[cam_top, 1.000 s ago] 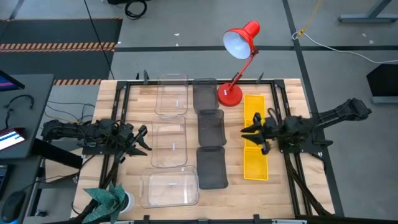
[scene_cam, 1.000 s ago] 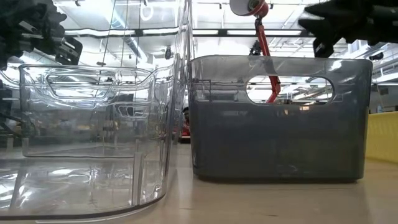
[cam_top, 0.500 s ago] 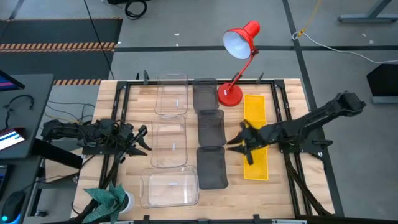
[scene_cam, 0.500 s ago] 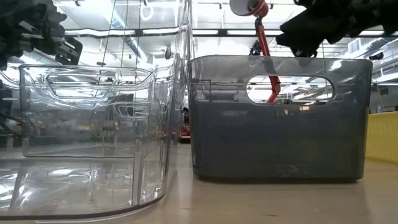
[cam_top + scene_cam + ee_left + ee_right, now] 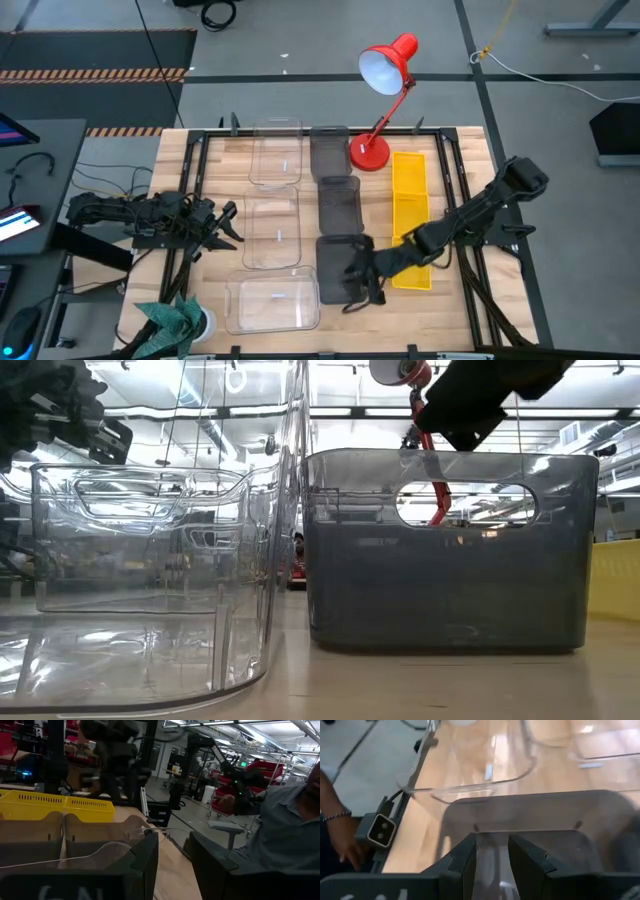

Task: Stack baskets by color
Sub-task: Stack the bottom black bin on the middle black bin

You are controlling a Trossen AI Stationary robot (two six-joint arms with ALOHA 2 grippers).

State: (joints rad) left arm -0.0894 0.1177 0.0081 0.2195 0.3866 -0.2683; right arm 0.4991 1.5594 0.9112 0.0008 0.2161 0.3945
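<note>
Three clear baskets (image 5: 273, 230) form the left column. Three dark grey baskets stand in the middle column, and yellow baskets (image 5: 408, 185) line the right side; all rest on their bottoms. My right gripper (image 5: 352, 283) hovers open over the near grey basket (image 5: 335, 262), slanting down toward its inside (image 5: 530, 820). Whether its fingers touch the basket cannot be told. My left gripper (image 5: 228, 225) waits open at the table's left, beside the middle clear basket. In the low view the right arm (image 5: 480, 395) hangs above the grey basket (image 5: 445, 550).
A red desk lamp (image 5: 385, 65) stands at the far middle, its base (image 5: 368, 152) between the grey and yellow columns. A black metal frame (image 5: 195, 170) borders the table. A green object (image 5: 172, 318) lies at the near left corner. A person's hand (image 5: 340, 837) shows beyond the near edge.
My right gripper has swung from above the yellow baskets toward the table's left and near edge, to over the near grey basket, and has tipped from about level to slanting downward. Its fingers keep the same gap. The baskets stand as before.
</note>
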